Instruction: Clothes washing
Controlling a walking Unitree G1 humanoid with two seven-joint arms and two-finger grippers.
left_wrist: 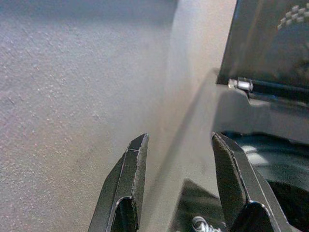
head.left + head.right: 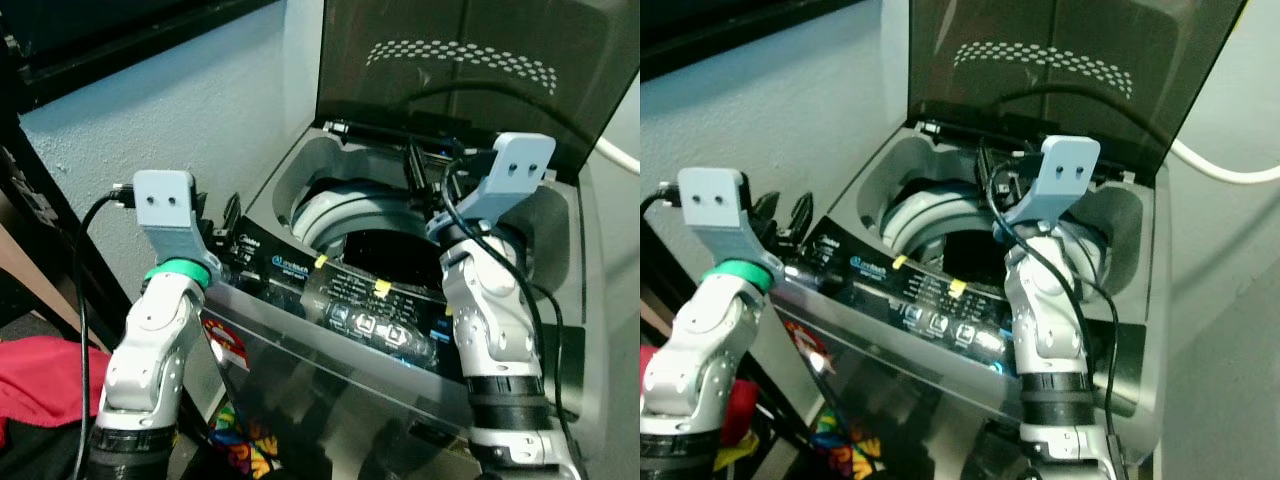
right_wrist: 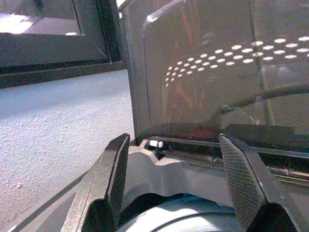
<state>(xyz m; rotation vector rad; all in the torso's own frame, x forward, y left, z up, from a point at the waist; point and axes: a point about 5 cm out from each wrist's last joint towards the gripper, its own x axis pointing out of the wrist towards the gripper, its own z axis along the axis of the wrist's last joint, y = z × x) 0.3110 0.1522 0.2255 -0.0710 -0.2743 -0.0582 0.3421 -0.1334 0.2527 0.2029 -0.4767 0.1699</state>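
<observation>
Nearest the camera, low and left of the washing machine (image 2: 400, 400), a red cloth (image 2: 40, 385) lies beside a dark rack (image 2: 50, 240), and a brightly patterned fabric (image 2: 245, 445) sits at the foot of the washing machine's glossy front panel. A red-and-white sticker (image 2: 228, 348) is stuck on that panel near its left corner.

The left gripper (image 1: 178, 164) is raised just beside the washing machine's left front corner, its two black fingers spread apart with nothing between them, pointing along the pale textured wall (image 2: 170, 120). The right gripper (image 3: 174, 169) is held up over the washing machine's front edge, above the control panel (image 2: 370, 315), fingers likewise wide apart and holding nothing, aimed at the back of the tub opening.

The control panel runs across the washing machine's front rim, dark with lit buttons and two small yellow tags. Behind it the drum (image 2: 350, 230) is open, ringed in grey and dark inside; no laundry can be made out in it.

Beyond the drum, the smoked lid (image 2: 470, 70) stands upright on its hinge against the wall, printed with an arc of white dots. A white hose (image 2: 1220, 170) curves past the washing machine's right rear corner. A dark window frame (image 3: 53, 48) sits on the wall to the left of the lid.
</observation>
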